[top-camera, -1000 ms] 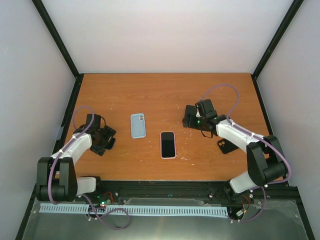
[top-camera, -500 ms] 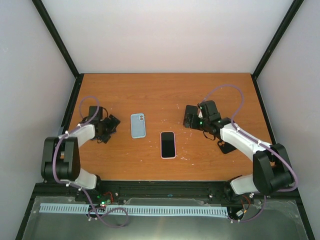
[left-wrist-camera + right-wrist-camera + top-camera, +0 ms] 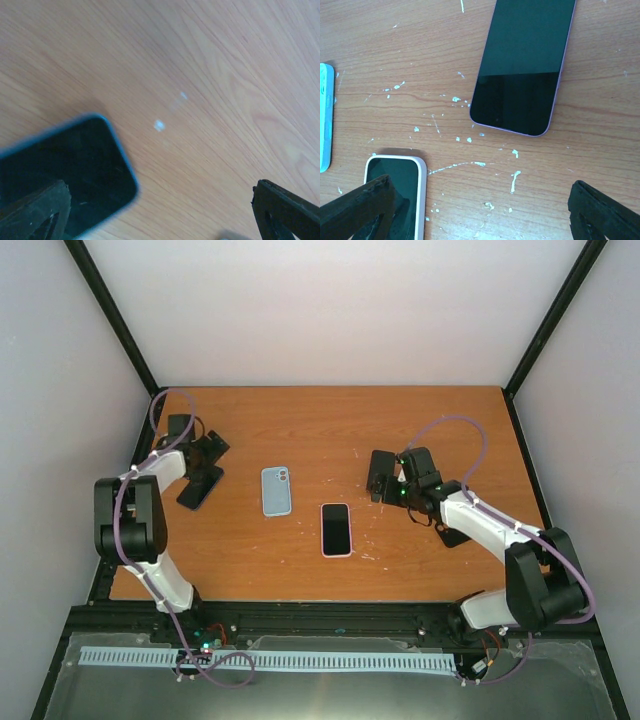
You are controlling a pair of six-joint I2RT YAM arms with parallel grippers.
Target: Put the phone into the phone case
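The phone [image 3: 336,529] lies screen up just right of the light blue phone case [image 3: 276,490], not touching it. The right gripper [image 3: 480,197] hangs further right of the case, its fingers spread and holding nothing. The left gripper [image 3: 159,200], well left of the case, is also spread, next to a blue-edged phone [image 3: 65,170]. With a purple-rimmed phone [image 3: 525,65] too, I count 3 phones, so the wrong one could be picked. A flat phone may also slide when pinched.
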